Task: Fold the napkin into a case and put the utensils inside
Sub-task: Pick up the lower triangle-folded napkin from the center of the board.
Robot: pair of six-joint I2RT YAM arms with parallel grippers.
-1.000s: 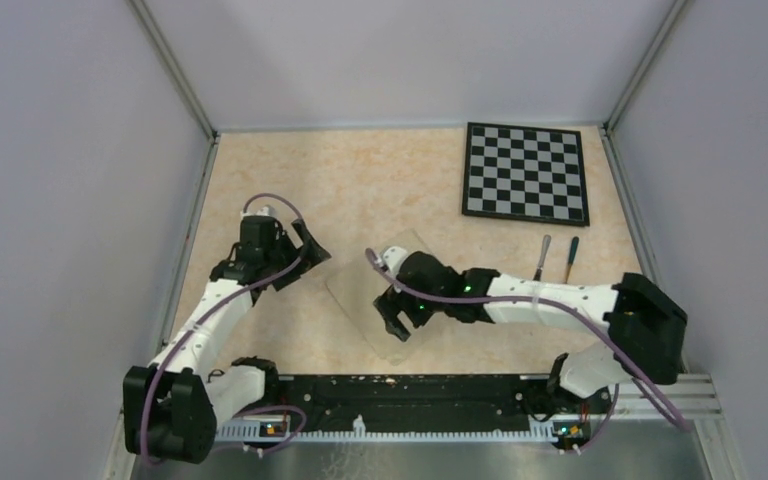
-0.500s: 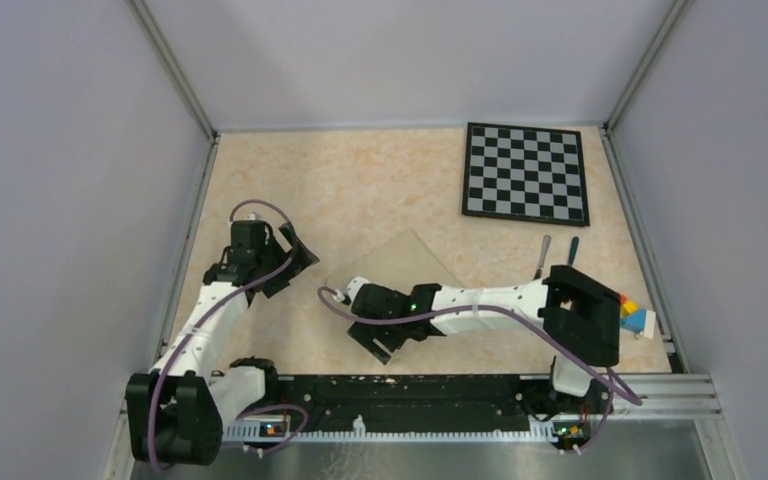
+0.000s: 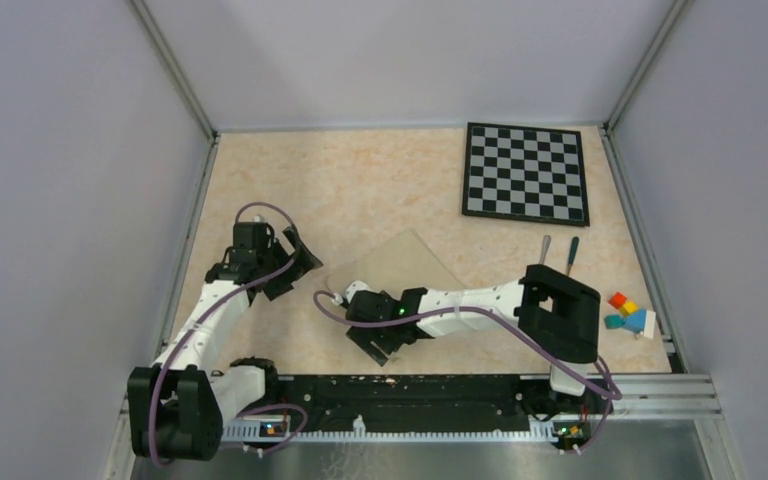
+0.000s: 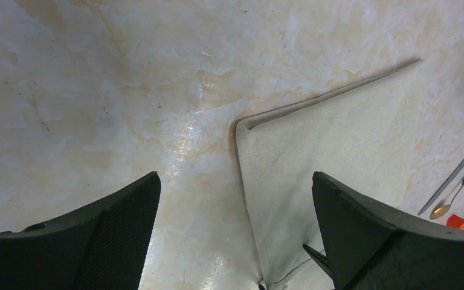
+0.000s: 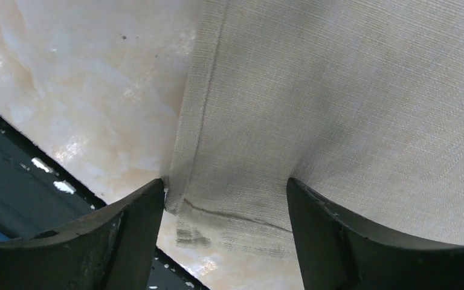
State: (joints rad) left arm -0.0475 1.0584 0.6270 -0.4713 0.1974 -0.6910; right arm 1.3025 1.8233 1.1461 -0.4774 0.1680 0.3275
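The beige napkin (image 3: 400, 268) lies folded flat on the table's middle. My right gripper (image 3: 380, 338) is open at its near corner. In the right wrist view the gripper (image 5: 226, 241) straddles that corner of the napkin (image 5: 338, 103), the left fingertip (image 5: 148, 205) at the hemmed edge. My left gripper (image 3: 297, 263) is open and empty just left of the napkin. In the left wrist view it (image 4: 235, 241) hovers over the napkin's left edge (image 4: 326, 151). The silver knife (image 3: 543, 256) and the spoon (image 3: 571, 256) lie side by side to the right; both show in the left wrist view, knife (image 4: 451, 177), spoon (image 4: 459, 192).
A black-and-white checkered board (image 3: 526, 172) lies at the back right. Small coloured blocks (image 3: 627, 311) sit near the right edge. A black rail (image 3: 410, 390) runs along the table's near edge, close under my right gripper (image 5: 12, 199).
My right gripper moved left and nearer, from on top of the napkin to its near corner. The right arm's elbow swung left, uncovering the coloured blocks. My left gripper shifted slightly.
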